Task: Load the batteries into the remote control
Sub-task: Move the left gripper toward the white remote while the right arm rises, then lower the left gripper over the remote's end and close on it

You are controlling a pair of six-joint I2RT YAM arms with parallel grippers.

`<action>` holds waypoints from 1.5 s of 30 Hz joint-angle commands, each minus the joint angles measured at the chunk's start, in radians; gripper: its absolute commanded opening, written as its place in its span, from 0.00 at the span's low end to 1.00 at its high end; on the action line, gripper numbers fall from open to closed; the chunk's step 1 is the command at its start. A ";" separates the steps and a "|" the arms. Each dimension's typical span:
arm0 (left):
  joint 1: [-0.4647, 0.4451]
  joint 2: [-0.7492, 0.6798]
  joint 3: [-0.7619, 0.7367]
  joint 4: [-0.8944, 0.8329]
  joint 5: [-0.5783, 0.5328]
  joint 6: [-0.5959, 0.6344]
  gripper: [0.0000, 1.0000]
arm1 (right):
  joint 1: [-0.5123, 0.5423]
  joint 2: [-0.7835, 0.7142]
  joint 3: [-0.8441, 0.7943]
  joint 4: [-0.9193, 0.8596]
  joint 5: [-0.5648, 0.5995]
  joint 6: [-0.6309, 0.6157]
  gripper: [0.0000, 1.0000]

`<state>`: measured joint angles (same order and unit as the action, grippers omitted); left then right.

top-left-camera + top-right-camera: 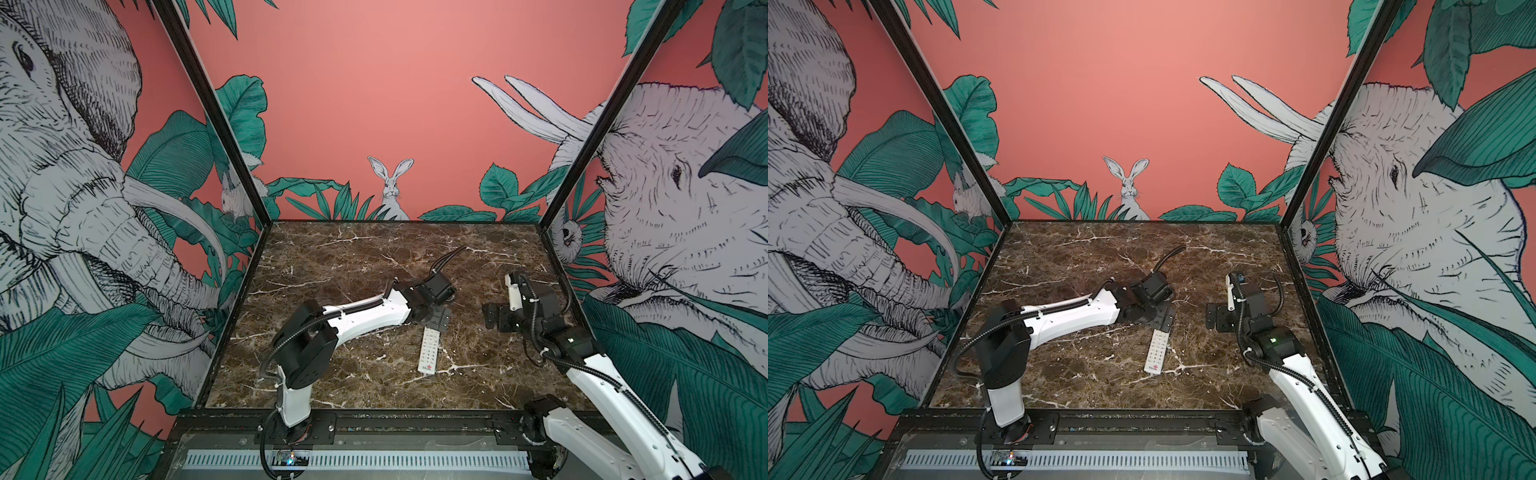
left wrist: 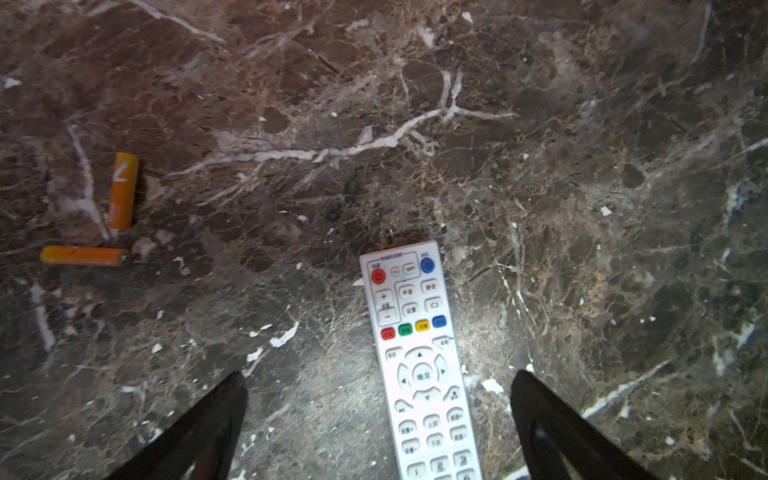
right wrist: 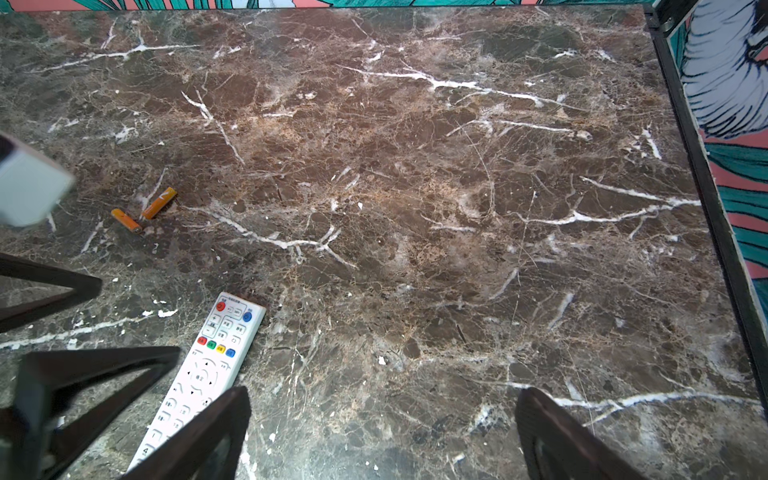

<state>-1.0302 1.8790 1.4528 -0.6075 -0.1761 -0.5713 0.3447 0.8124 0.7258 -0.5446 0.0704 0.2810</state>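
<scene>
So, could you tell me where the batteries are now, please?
In both wrist views the batteries lie on the table, close together in a V, beyond the remote's red-button end; the top views do not show them.

Your top views: soft, even light; black frame posts [image 1: 220, 124] splay at the edges. Left wrist view: bright glare patch on brown marble tabletop [image 2: 332, 374].

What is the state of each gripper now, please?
Left gripper: open, holding nothing, over the remote.
Right gripper: open, holding nothing.
</scene>
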 commanded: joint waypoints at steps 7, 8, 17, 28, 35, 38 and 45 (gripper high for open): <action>-0.022 0.082 0.061 0.009 0.023 -0.070 0.98 | 0.005 -0.039 -0.063 0.053 -0.009 0.024 0.99; -0.023 0.088 0.062 0.010 0.023 -0.074 0.98 | 0.005 -0.038 -0.067 0.056 -0.008 0.027 0.99; -0.031 0.140 0.085 0.002 0.009 -0.094 0.94 | 0.005 -0.038 -0.092 0.076 0.002 0.038 0.99; -0.041 0.205 0.139 -0.036 -0.021 -0.105 0.89 | 0.004 -0.039 -0.096 0.086 0.017 0.041 0.99; -0.044 0.238 0.154 -0.055 -0.031 -0.111 0.87 | 0.004 -0.056 -0.103 0.078 0.026 0.039 0.99; -0.045 0.246 0.155 -0.056 -0.034 -0.118 0.84 | 0.004 -0.059 -0.107 0.077 0.028 0.037 0.99; -0.047 0.259 0.155 -0.059 -0.034 -0.125 0.79 | 0.004 -0.060 -0.101 0.077 0.035 0.031 0.99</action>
<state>-1.0668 2.1330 1.5837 -0.6308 -0.1947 -0.6727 0.3447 0.7628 0.6289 -0.4831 0.0872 0.3107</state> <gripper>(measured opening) 0.797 0.987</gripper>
